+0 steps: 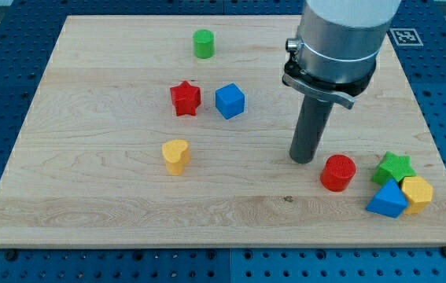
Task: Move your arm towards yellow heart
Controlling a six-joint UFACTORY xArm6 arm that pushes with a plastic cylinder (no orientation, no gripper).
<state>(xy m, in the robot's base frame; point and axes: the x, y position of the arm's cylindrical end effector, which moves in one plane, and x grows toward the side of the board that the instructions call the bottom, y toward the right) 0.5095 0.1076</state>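
Observation:
The yellow heart (pixel 175 156) lies on the wooden board (pixel 89 196), left of centre. My tip (pixel 302 159) rests on the board well to the heart's right, at about the same height in the view. The tip stands just left of the red cylinder (pixel 338 172), with a small gap between them. Nothing lies between the tip and the yellow heart.
A red star (pixel 185 98) and a blue cube (pixel 230 101) sit above the heart. A green cylinder (pixel 203 43) is near the view's top. A green star (pixel 394 167), a blue triangle (pixel 387 200) and a yellow block (pixel 417 193) cluster at the bottom right.

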